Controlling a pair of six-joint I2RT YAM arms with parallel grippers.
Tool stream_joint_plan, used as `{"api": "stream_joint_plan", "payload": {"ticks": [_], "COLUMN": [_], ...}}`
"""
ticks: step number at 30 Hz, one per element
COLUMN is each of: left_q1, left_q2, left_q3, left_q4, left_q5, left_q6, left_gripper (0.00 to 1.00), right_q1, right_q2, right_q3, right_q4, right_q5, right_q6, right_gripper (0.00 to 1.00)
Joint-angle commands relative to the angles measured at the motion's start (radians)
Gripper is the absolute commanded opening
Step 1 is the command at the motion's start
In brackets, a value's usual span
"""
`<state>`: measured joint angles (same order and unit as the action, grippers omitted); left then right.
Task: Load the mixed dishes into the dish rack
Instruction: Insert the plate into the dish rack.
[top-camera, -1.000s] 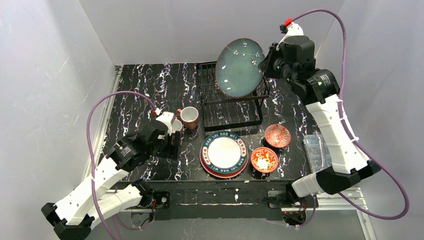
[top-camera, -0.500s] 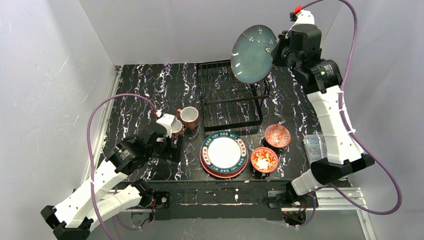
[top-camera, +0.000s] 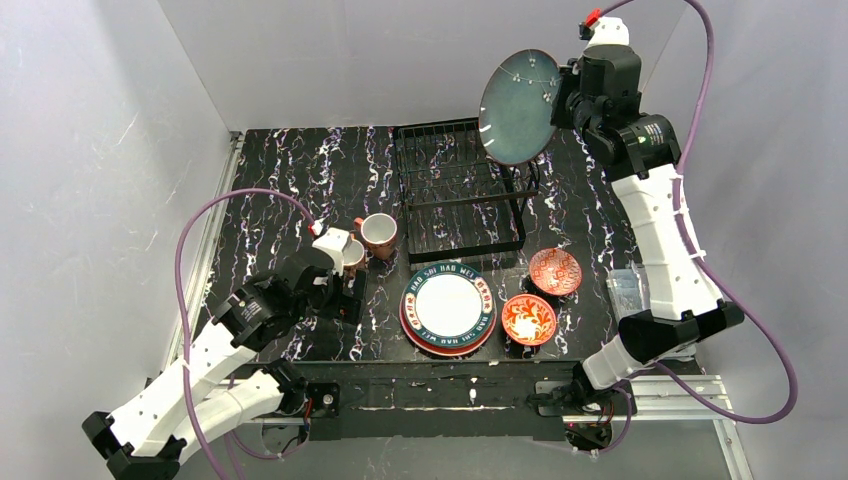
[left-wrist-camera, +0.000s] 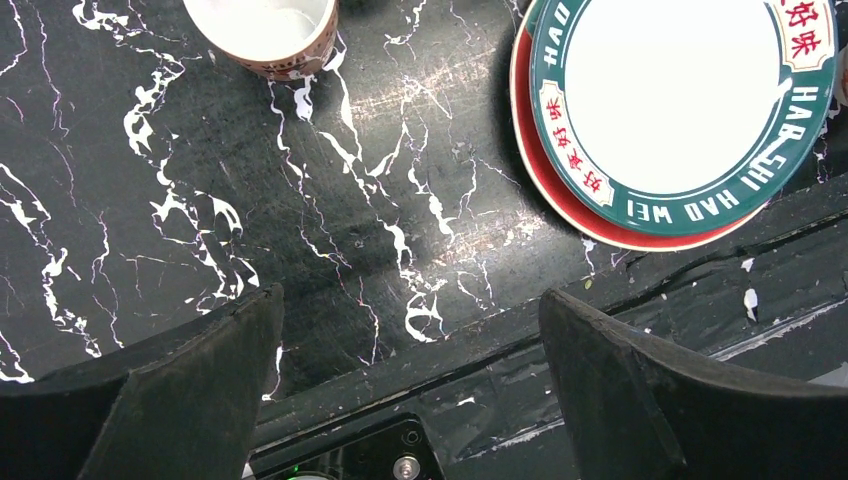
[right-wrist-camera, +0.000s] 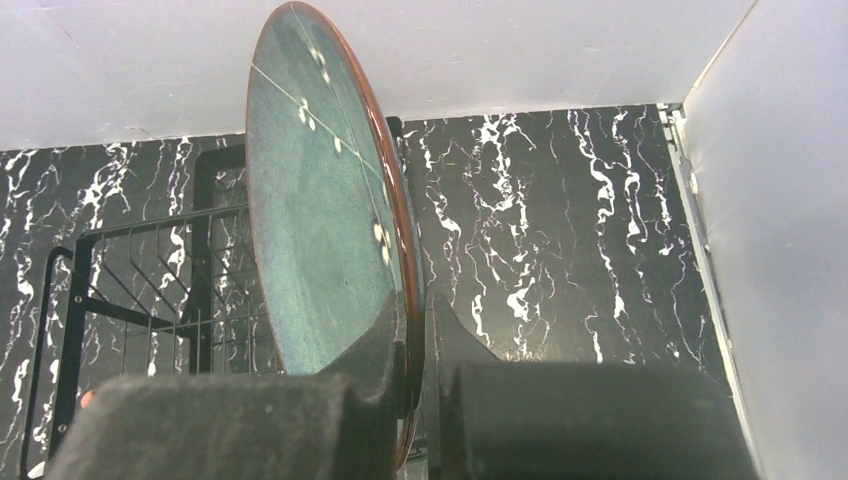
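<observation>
My right gripper (top-camera: 562, 95) is shut on the rim of the dark teal plate (top-camera: 518, 106), holding it upright in the air over the back right corner of the black wire dish rack (top-camera: 460, 205). In the right wrist view the fingers (right-wrist-camera: 375, 330) pinch the plate (right-wrist-camera: 320, 200) edge, with the rack (right-wrist-camera: 130, 290) below left. My left gripper (top-camera: 345, 290) hangs open and empty over the front left of the table; its wrist view shows a terracotta mug (left-wrist-camera: 265, 35) and the plate stack (left-wrist-camera: 670, 90). Two mugs (top-camera: 378, 234) stand left of the rack. Stacked plates (top-camera: 448, 306) and two red bowls (top-camera: 555, 270) sit at the front.
The second red-patterned bowl (top-camera: 528, 318) sits near the table's front edge, right of the plate stack. A clear plastic container (top-camera: 628, 290) stands on the table's right side. White walls close in the back and both sides.
The right arm has carried the teal plate up and to the right, turning it more edge-on. The left gripper's jaws have spread wider; that arm has shifted slightly.
</observation>
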<state>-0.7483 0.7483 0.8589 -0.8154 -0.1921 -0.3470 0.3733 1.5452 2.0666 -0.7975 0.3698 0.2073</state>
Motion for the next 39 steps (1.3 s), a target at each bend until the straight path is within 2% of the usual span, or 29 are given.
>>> {"api": "stream_joint_plan", "payload": {"ticks": [1, 16, 31, 39], "left_q1": [-0.002, -0.001, -0.002, -0.002], "left_q2": [0.006, 0.017, 0.009, 0.005], "left_q3": [-0.006, -0.006, -0.008, -0.008], "left_q4": [-0.001, -0.001, -0.001, -0.001], "left_q5": [-0.032, -0.041, -0.055, -0.059], "left_q6": [0.016, 0.017, 0.019, 0.019], "left_gripper": [0.98, 0.98, 0.98, 0.98], "right_q1": [-0.004, 0.026, 0.279, 0.327], "right_q2": [-0.039, -0.016, 0.03, 0.047], "right_q3": [0.079, 0.125, 0.148, 0.162], "right_q4": [0.242, 0.26, 0.361, 0.4], "right_q5": [0.05, 0.102, 0.452, 0.547], "right_q6": [-0.016, -0.115, -0.375, -0.448], "right_gripper": [0.01, 0.01, 0.01, 0.01]}}
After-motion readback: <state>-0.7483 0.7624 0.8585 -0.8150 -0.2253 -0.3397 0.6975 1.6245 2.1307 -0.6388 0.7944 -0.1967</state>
